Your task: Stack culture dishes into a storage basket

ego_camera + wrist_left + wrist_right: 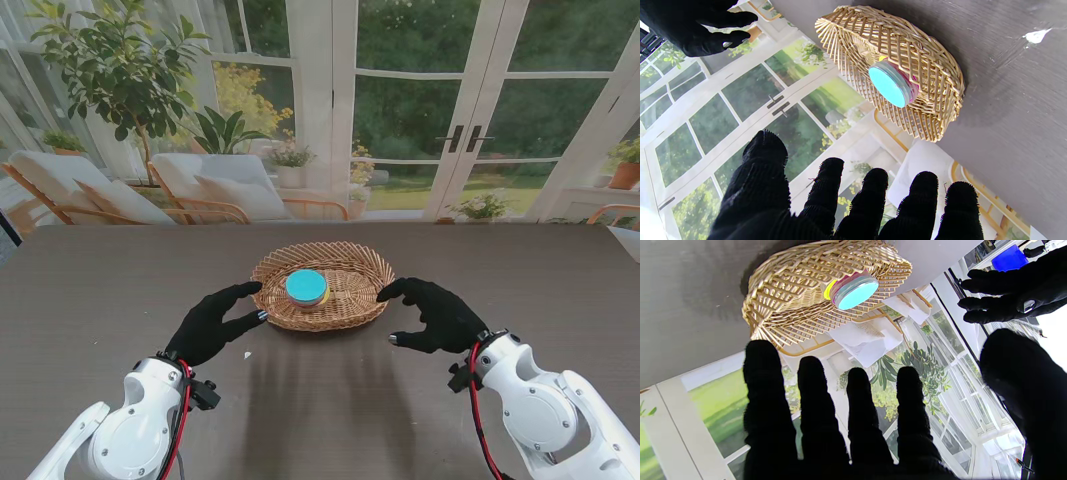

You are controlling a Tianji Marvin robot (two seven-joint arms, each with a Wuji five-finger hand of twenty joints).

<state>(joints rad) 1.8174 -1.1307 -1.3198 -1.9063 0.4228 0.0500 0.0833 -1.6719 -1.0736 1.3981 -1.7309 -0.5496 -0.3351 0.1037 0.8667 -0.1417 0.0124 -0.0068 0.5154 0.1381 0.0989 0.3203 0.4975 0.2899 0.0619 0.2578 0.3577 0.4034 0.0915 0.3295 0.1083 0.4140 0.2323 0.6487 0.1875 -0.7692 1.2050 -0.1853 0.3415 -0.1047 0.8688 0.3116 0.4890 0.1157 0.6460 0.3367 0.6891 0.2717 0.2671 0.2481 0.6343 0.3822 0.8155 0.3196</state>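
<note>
— Where were the culture dishes at that moment?

— They sat stacked inside the storage basket (323, 285), near its middle. The top dish (306, 286) showed a turquoise face, and the wrist views caught a pink band and a sliver of yellow just under it, so the pile (850, 288) held more than one dish. How many exactly, I could not tell.

— And the basket itself?

— An oval wicker one, resting on the dark tabletop (100, 300), roughly centred between the two arms and a little farther from me than the hands.

— What was the left hand doing?

— The left hand (212, 322) was beside the basket's left rim, fingers spread and holding nothing. Its fingertips (252, 288) reached close to the weave; whether they touched it I could not tell. In its own wrist view the black-gloved fingers (870, 196) stood apart from each other, with the basket (927, 70) and the turquoise dish (888, 86) beyond them.

— The right one?

— Much the same on the other side. The right hand (435, 315) was near the basket's right rim, fingers apart, nothing in it, its thumb pointing toward the left. From the right wrist the four fingers (816, 400) were splayed, the basket (786, 296) lay past them, and the left hand (1010, 296) showed across the way.

— Anything else on the tabletop?

— A small pale fleck (247, 354) lay near the left hand, too small to make out. Behind the tabletop were glass doors (470, 110), a potted tree (115, 75) and cushioned loungers (210, 185).
</note>
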